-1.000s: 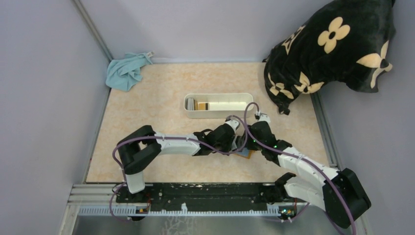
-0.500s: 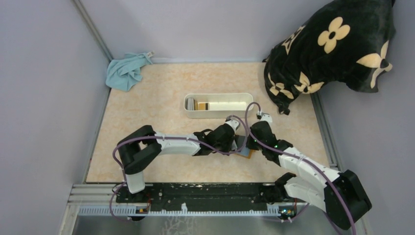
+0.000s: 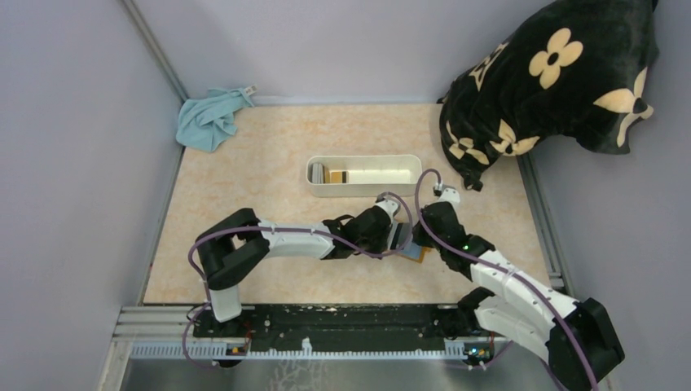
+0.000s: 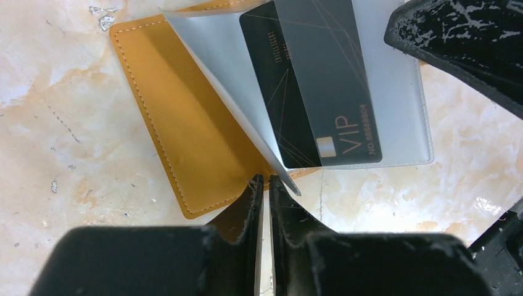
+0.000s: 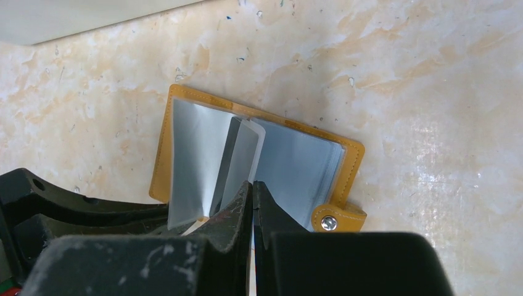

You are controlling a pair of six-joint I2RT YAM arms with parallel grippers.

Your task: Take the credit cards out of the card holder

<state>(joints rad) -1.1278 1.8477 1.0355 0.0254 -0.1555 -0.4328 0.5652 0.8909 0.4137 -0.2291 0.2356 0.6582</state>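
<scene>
Marbled tabletop (image 3: 244, 187) lies open to the left; a white tray (image 3: 367, 189) stands just beyond the arms. Between both claws the card holder (image 4: 185, 135) lies spread, with a black VIP card (image 4: 308, 92) sleeved inside. The left gripper (image 4: 265, 182) and right gripper (image 5: 251, 185) are squeezed together at sleeve edges; whether either has hold is unclear.

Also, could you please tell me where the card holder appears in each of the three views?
Top external: card holder is right of centre, below the white tray; blue-grey sleeves and an orange edge show.
Left wrist: card holder fills upper left to centre, lying open with a clear sleeve lifted.
Right wrist: card holder is at centre, open, with its snap tab at lower right.
Shared landmark: the marbled beige tabletop beneath it in every view.
</scene>
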